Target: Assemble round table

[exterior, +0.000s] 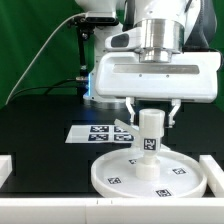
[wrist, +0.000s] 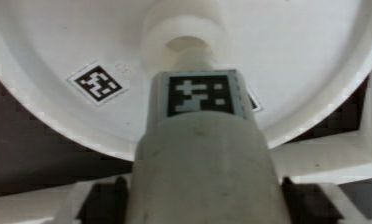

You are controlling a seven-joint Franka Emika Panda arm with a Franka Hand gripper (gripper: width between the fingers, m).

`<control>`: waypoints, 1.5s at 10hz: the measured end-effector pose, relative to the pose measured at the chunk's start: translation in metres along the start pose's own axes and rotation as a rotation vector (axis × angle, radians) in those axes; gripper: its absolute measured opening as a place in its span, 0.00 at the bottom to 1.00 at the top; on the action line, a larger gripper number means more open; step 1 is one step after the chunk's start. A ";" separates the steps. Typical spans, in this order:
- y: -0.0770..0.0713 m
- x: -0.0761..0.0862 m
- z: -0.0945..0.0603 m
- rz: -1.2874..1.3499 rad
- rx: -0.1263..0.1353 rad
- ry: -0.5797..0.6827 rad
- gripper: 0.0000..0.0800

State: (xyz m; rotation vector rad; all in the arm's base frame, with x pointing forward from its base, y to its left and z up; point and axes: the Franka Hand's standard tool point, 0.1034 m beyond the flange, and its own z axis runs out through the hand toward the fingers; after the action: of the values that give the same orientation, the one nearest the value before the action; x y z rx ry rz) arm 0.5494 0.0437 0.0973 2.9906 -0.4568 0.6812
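The round disc (exterior: 110,176) lies flat at the table's front, rim up, with tags on its face. The short post (exterior: 149,140) stands upright at its centre. My gripper (exterior: 151,118) comes down at a slant over the post, one finger on each side of its top. In the wrist view the post (wrist: 201,150) fills the gap between the dark pads (wrist: 115,200), with the disc (wrist: 67,50) beneath it. The pads appear to touch the post. The cross-shaped piece is partly in view.
The marker board (exterior: 100,132) lies flat on the black table behind the disc. White raised blocks stand at the exterior view's left edge (exterior: 5,170) and right edge (exterior: 215,165). A green backdrop and cables are at the back.
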 end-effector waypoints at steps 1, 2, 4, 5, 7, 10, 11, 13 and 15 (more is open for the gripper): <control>0.001 -0.001 0.000 0.015 0.000 -0.002 0.51; 0.000 -0.002 -0.001 0.023 0.000 -0.003 0.51; 0.004 -0.003 0.000 0.023 -0.004 -0.005 0.51; 0.004 -0.006 0.002 0.019 -0.007 -0.009 0.51; 0.007 -0.006 0.004 0.015 -0.012 -0.014 0.51; 0.008 -0.012 0.014 0.001 -0.026 -0.023 0.51; 0.006 -0.012 0.016 0.000 -0.026 -0.010 0.51; 0.006 -0.011 0.017 0.003 -0.027 0.004 0.51; 0.007 -0.011 0.017 0.006 -0.027 0.003 0.51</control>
State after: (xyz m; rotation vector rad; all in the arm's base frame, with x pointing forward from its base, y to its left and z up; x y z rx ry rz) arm 0.5449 0.0386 0.0774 2.9635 -0.4710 0.6746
